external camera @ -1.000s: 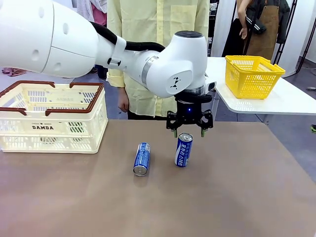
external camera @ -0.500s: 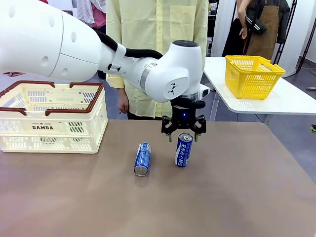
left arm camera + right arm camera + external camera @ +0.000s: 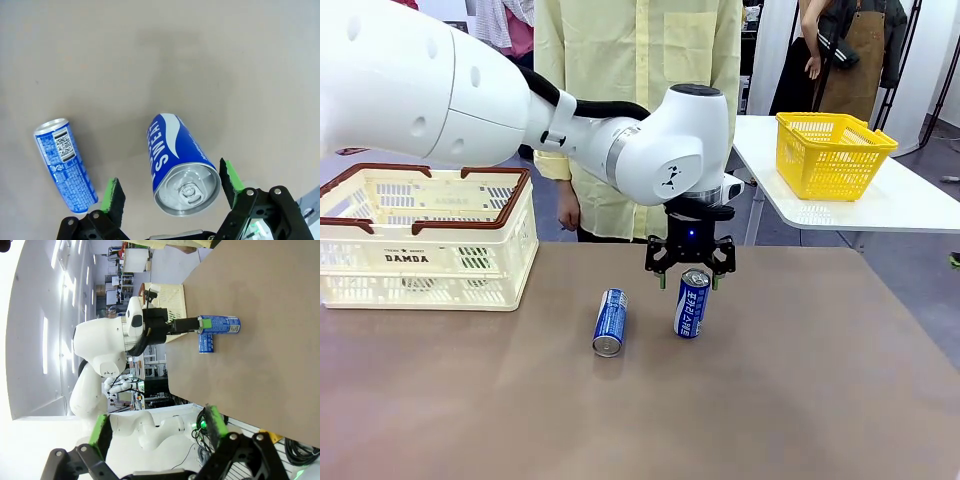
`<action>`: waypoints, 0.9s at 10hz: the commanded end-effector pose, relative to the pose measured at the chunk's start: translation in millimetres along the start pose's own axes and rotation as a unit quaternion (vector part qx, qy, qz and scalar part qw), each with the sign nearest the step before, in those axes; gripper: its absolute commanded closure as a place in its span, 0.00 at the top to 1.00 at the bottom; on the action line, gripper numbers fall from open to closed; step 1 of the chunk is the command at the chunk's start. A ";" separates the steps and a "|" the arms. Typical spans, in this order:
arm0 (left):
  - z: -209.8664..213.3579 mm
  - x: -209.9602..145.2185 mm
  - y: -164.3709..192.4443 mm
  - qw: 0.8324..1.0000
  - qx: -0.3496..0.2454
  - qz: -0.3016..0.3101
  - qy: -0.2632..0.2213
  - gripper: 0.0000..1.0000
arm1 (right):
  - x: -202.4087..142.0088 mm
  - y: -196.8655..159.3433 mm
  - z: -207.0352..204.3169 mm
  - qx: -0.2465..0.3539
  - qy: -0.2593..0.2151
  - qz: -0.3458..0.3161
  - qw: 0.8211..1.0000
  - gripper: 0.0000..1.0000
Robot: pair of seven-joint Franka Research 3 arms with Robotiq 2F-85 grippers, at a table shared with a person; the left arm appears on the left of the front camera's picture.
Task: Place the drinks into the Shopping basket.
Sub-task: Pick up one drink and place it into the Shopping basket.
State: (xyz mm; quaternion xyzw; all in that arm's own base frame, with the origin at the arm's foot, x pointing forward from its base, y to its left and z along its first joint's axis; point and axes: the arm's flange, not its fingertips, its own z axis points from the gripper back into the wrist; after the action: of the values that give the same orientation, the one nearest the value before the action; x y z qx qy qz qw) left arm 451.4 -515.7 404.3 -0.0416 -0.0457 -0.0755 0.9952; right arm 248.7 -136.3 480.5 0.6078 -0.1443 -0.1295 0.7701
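Blue standing can (image 3: 691, 303) waits just under our left gripper (image 3: 689, 282), spread wide, holding nothing; lying can (image 3: 609, 322) beside it; Shopping basket (image 3: 425, 258), well apart, probably empty.

My gripper (image 3: 157, 429) hangs wide open, nothing between its pads, off the table's (image 3: 260, 370) edge. Across it, the left gripper (image 3: 202, 325) sits at one can's (image 3: 224, 324) top. A second can (image 3: 206, 344) lies just beside, and the basket (image 3: 170, 297) stands beyond.
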 end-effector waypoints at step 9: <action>-2.8 6.9 -0.6 0.999 -0.016 -0.032 0.024 1.00 | 0.8 4.5 -0.5 0.009 -0.004 -0.005 1.000 1.00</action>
State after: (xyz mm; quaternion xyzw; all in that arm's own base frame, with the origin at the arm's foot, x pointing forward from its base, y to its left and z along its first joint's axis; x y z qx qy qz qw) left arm 455.9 -518.4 401.0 -0.0503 -0.0199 -0.1000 0.9935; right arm 248.7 -136.3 480.5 0.6078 -0.1443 -0.1295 0.7701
